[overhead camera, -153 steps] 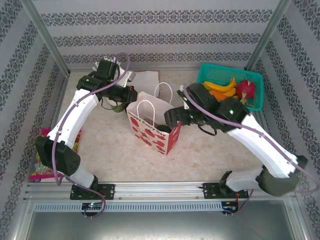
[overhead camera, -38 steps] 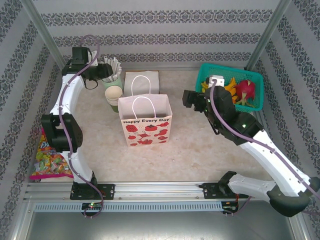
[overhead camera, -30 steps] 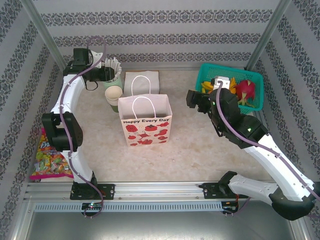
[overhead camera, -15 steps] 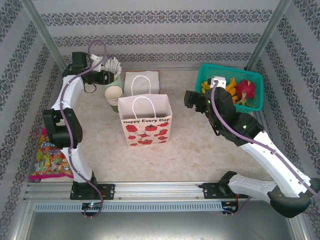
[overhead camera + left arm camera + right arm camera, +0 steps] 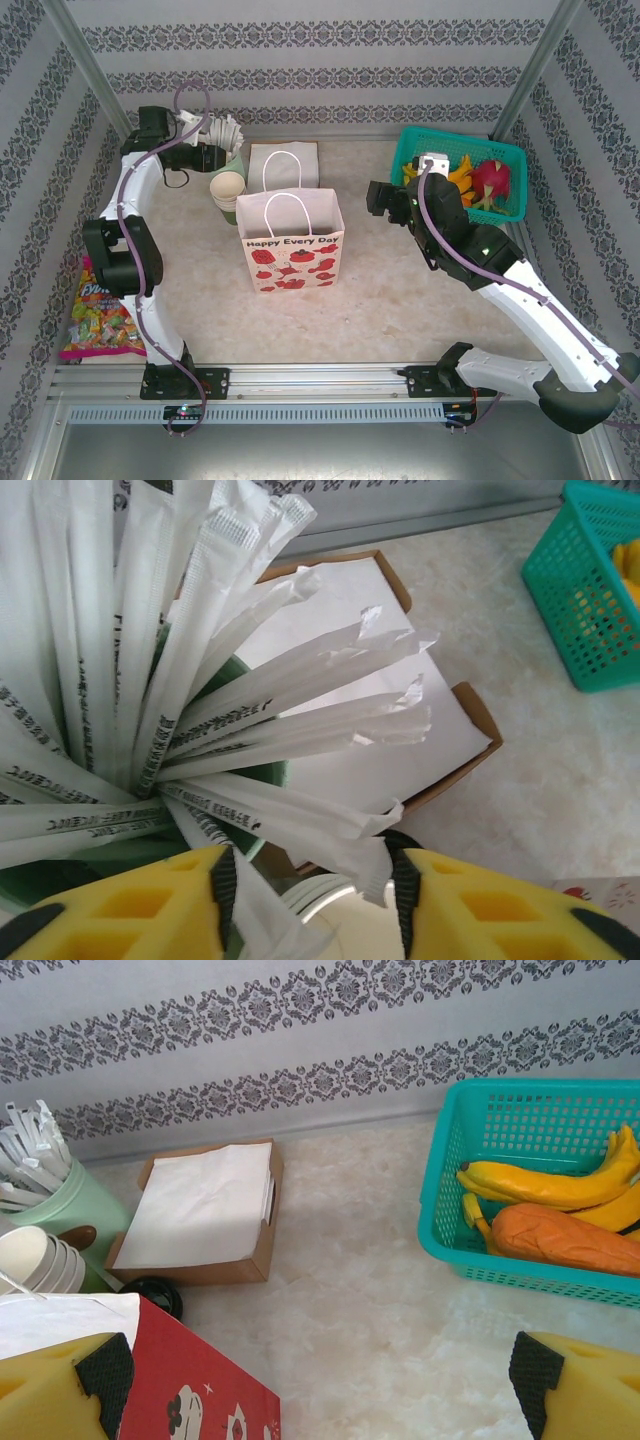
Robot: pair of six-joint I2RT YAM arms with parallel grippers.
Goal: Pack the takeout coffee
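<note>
Two grippers gape empty: the left gripper [image 5: 310,905] straddles the straws [image 5: 300,700] at the top view's upper left, and the right gripper [image 5: 320,1390] hangs right of centre. The coffee [image 5: 152,1296] sits low between bag [image 5: 190,1380] and napkin box [image 5: 200,1210]; reaching there could snag straws or topple the stacked cups [image 5: 35,1260]

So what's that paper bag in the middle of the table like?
The paper bag stands upright on the table, its printed face toward the arms' bases. It looks like white paper with red fruit shapes along the bottom, "Happy Every Day" above them, and two white loop handles standing up. A stack of pale cups sits at its far left corner; contact is unclear.
</note>
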